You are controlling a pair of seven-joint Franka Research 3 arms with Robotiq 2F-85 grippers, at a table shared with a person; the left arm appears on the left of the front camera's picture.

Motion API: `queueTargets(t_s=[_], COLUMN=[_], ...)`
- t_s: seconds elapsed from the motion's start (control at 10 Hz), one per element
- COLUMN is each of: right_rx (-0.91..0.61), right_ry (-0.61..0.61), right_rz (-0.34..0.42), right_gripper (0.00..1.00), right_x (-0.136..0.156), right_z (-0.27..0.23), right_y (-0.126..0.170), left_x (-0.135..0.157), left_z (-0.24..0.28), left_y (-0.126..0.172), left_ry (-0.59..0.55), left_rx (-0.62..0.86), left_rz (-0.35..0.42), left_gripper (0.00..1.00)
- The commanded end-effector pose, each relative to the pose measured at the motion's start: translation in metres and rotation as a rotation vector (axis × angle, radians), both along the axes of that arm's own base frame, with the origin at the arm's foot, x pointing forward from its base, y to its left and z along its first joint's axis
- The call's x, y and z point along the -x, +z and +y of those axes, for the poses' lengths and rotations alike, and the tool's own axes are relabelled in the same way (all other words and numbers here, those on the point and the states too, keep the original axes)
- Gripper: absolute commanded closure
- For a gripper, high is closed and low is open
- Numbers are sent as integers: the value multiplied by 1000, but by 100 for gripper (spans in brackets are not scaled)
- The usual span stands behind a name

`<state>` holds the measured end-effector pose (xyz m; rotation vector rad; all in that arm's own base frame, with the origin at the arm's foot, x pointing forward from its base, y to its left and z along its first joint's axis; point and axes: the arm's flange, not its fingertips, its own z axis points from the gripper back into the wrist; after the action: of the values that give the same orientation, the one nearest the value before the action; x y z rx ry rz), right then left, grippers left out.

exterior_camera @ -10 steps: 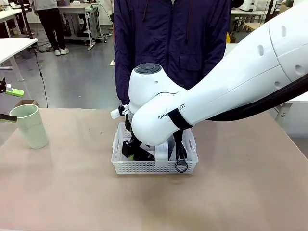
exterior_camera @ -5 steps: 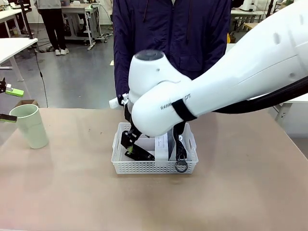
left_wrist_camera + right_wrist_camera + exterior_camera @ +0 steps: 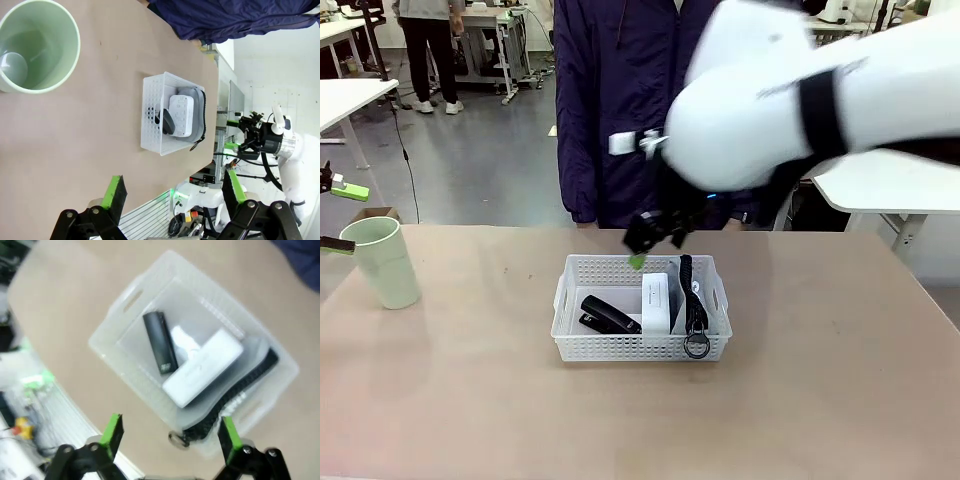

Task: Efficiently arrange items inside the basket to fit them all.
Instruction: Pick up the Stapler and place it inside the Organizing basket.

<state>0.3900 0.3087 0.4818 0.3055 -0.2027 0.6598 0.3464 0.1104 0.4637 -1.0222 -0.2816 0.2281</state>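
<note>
From the front, we are holding right fingers wide, empty, above the basket, the cup outside on the desk. At the left wrist, our open, empty left fingers are hanging clear of it; at the right, stapler and clock are leaving little room.

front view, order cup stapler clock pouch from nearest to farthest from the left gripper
1. Pale green cup, far left of the table, right beside the open left gripper.
2. Black stapler, left side of the basket.
3. White clock, middle of the basket.
4. Grey pouch, right side of the basket.
</note>
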Motion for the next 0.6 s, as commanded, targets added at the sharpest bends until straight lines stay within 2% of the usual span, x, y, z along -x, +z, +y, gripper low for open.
queueTargets(t_s=[0.0,0.1,0.3,0.4,0.5], right_rx=[-156,-249,-449,-608,-722], right_ry=[-70,-126,-162,-232,-374], right_rz=[109,121,198,261,326], right_gripper=[0,0,0,0,0], right_x=[8,12,22,24,29], right_z=[-90,-129,-205,-251,-286], right_y=[2,1,-10,-26,-42], left_x=[3,3,3,3,3], left_z=[0,0,0,0,0], left_y=[2,2,2,2,2], left_ry=[-8,-8,-8,-8,-8], left_rx=[-4,-4,-4,-4,-4], left_rz=[13,13,13,13,13], left_gripper=[0,0,0,0,0])
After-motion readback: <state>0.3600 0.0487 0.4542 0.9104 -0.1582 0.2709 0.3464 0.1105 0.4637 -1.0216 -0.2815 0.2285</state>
